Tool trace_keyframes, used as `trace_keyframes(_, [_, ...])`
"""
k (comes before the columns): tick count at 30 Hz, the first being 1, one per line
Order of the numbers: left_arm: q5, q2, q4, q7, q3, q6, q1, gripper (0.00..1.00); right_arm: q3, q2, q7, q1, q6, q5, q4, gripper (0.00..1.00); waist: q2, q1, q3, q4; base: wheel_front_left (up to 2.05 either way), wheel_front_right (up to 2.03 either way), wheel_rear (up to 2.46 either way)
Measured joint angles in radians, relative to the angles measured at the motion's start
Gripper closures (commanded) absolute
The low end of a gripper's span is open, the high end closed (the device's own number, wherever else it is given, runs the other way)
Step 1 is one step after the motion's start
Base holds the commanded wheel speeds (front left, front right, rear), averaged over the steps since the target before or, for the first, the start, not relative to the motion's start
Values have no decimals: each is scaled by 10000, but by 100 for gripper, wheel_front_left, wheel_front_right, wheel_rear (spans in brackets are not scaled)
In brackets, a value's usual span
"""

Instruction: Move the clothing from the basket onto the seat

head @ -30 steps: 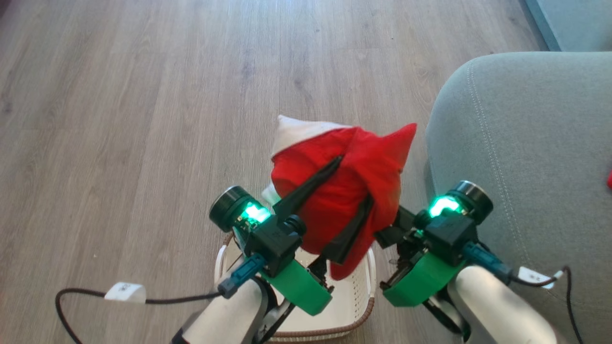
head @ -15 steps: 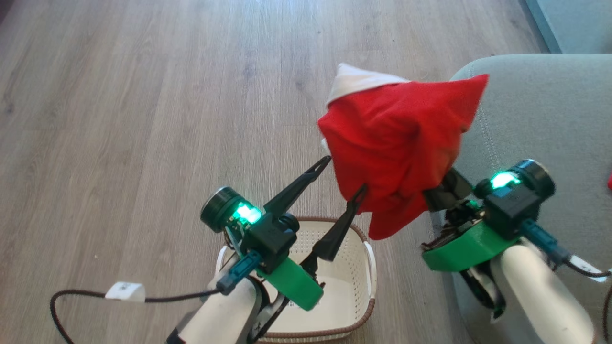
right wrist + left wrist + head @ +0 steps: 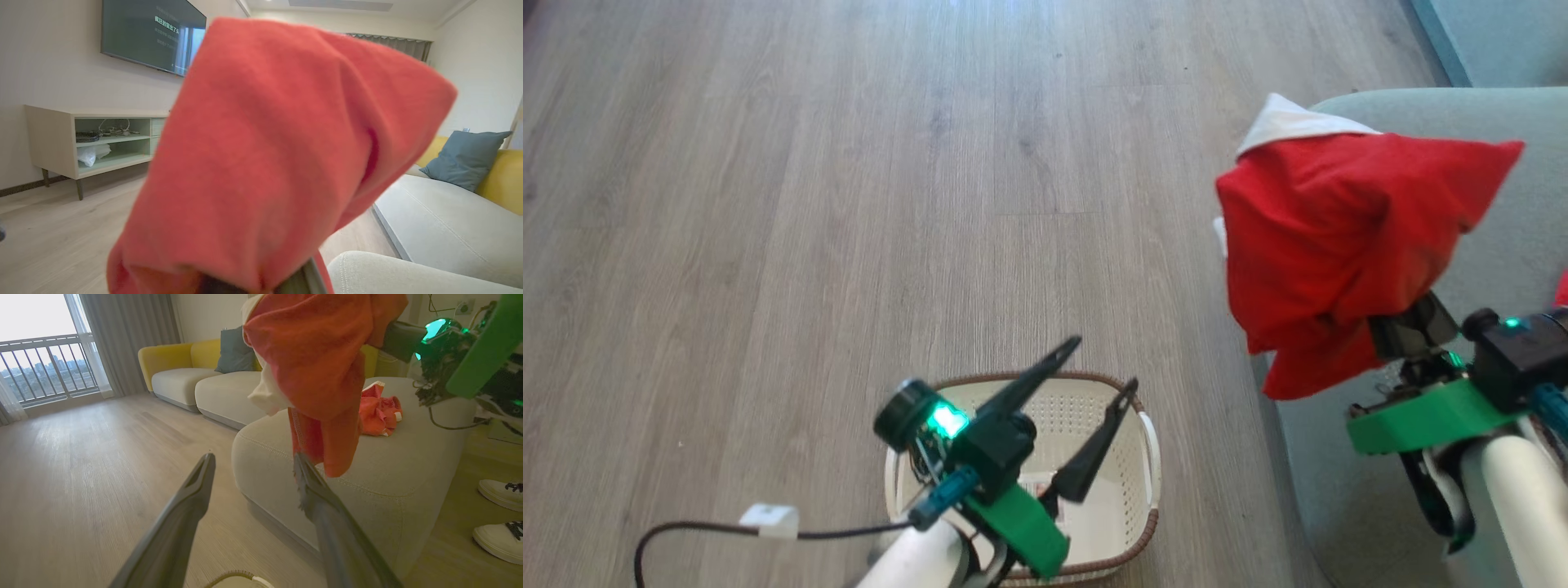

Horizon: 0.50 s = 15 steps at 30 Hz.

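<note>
My right gripper (image 3: 1409,322) is shut on a piece of the clothing (image 3: 1339,237), red with a white band. It hangs in the air over the left edge of the grey-green seat (image 3: 1413,114), and the fingers are buried in the fabric. That garment (image 3: 278,143) covers most of the right wrist view. Another red garment (image 3: 378,414) lies crumpled on the seat (image 3: 367,486). My left gripper (image 3: 1106,361) stands open and holds nothing, above the cream basket (image 3: 1150,523), whose visible inside is bare.
Wooden floor stretches ahead and to the left of the basket. Two white shoes (image 3: 500,516) stand on the floor to the right in the left wrist view. A low TV cabinet (image 3: 81,143) stands against the far wall.
The right gripper has carried the red garment to the right, from above the basket to over the seat's edge. The left gripper, open throughout, has drawn back over the basket.
</note>
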Motion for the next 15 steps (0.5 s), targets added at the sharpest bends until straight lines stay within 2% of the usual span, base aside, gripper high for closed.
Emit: trace_keyframes(15, [-100,4,894,8,-75,-140,571,0,-1511,372,0,966,0,-54,786,100,0,0,6,-186,0,0,0])
